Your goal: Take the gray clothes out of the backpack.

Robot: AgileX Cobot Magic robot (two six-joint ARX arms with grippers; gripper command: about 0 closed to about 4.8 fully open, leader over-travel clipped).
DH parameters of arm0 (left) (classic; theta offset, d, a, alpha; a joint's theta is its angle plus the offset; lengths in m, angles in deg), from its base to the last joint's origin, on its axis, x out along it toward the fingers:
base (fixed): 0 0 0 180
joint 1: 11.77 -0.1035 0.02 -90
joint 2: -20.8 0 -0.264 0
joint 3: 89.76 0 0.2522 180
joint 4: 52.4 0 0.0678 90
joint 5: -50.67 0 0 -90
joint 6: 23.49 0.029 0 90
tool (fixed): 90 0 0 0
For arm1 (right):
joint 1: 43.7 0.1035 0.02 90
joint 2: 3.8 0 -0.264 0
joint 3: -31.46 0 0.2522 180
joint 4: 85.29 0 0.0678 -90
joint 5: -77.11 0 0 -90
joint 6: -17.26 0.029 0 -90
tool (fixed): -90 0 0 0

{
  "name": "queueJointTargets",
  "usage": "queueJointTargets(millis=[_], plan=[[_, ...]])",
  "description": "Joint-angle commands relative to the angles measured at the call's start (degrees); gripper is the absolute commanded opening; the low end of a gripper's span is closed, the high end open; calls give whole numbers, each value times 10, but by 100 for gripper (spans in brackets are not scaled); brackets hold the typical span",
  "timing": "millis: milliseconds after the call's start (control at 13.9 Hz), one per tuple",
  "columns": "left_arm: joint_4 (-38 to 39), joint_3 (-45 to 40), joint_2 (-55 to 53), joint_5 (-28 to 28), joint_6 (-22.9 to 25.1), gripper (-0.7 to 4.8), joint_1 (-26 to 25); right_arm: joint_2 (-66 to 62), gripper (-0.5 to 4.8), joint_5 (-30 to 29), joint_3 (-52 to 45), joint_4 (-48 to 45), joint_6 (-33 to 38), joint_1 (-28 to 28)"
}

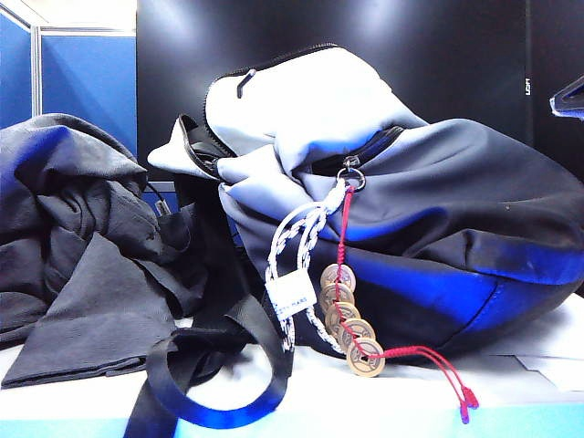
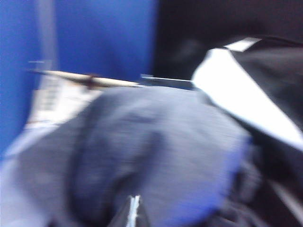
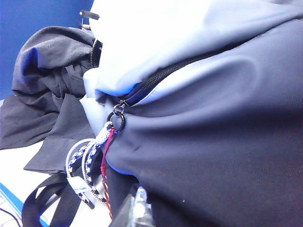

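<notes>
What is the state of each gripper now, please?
Left gripper: shut, most likely on a bit of the gray clothes.
Right gripper: shut, empty, beside the backpack.

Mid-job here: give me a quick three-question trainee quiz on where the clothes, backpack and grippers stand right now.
1. True or false: the gray clothes lie outside the backpack.
2. What hangs from the backpack's zipper ring on red string? A) keys B) brass coins C) a bell
3. Fill in: both the left gripper and the right gripper are ____.

Key: 1 true, piled on the table beside it; 2 B; 3 shut.
</notes>
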Motion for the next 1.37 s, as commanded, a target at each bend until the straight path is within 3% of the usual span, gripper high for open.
queueJointTargets(millis=[72,1154,1227,1371], plan=[[-6,0,1,26,0,-5,-15,0,-4,-1,3,-7,-1,0],[0,0,1,26,-3,-5,-24,0,-4,-3,3,-7,-4,0],[0,0,1,26,-3,-5,-24,0,-4,0,3,-8,-13,0],[0,0,1,26,-3,-5,-24,0,-4,44,0,22,-113,-2]])
